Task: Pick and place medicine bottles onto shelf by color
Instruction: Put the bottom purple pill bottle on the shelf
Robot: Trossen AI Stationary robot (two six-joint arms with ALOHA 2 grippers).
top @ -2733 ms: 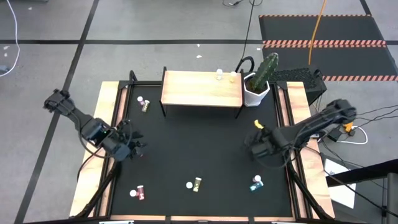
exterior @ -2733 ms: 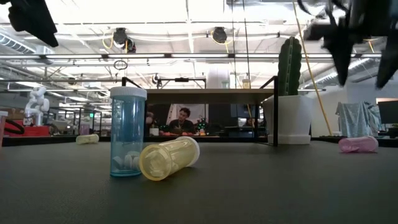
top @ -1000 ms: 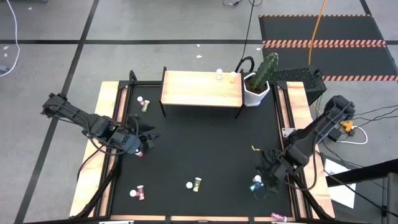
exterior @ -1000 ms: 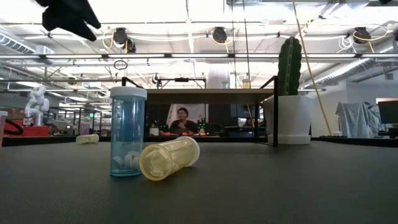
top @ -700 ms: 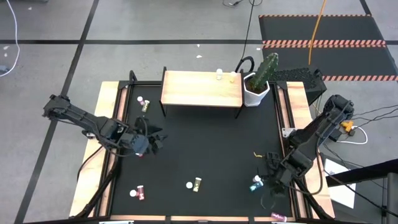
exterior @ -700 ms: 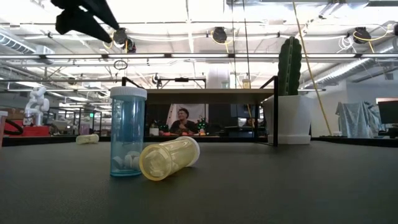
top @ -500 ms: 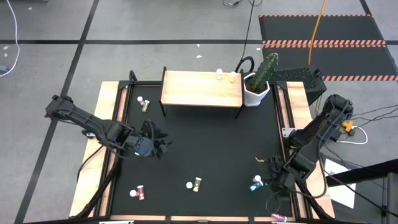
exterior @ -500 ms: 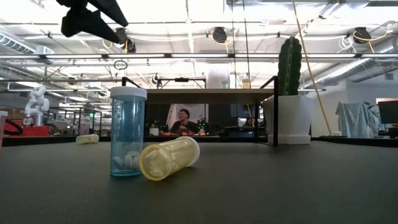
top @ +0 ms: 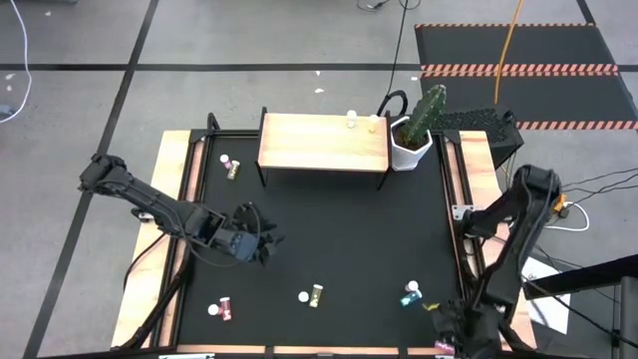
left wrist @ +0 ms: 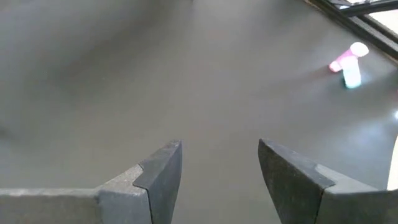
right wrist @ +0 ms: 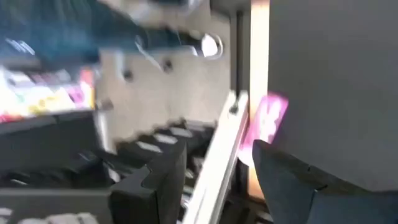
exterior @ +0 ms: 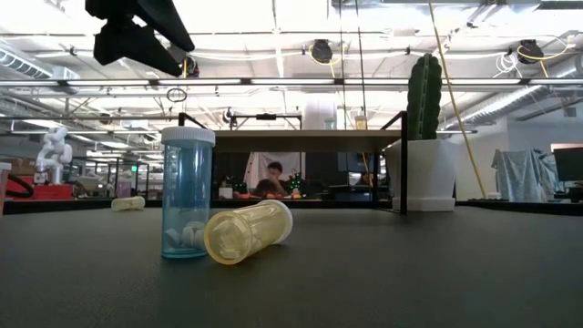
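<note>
My left gripper (top: 263, 245) hangs open and empty above the black mat, left of centre; its fingers (left wrist: 163, 177) frame bare mat, with a pink bottle (left wrist: 346, 60) lying farther off. It also shows in the low view (exterior: 137, 35). My right gripper (top: 447, 327) is open and empty at the table's near right corner, near a pink bottle (right wrist: 268, 122) on the wooden rim. A teal bottle (top: 411, 293), a yellow bottle (top: 315, 295) and a pink bottle (top: 221, 311) lie near the front. The shelf (top: 324, 143) carries two small bottles (top: 351, 121) at its far edge.
A white pot with a cactus (top: 414, 140) stands right of the shelf. Two more bottles (top: 229, 166) are to the left of the shelf. In the low view a teal bottle (exterior: 186, 193) stands upright beside a lying yellow bottle (exterior: 248, 231). A black frame rail (top: 461, 239) borders the mat.
My left gripper has moved toward the table's right and a little toward its near edge, above the mat. My right gripper has swung toward the near edge, past the teal bottle, to the near right corner. A pink bottle has moved onto the wooden rim.
</note>
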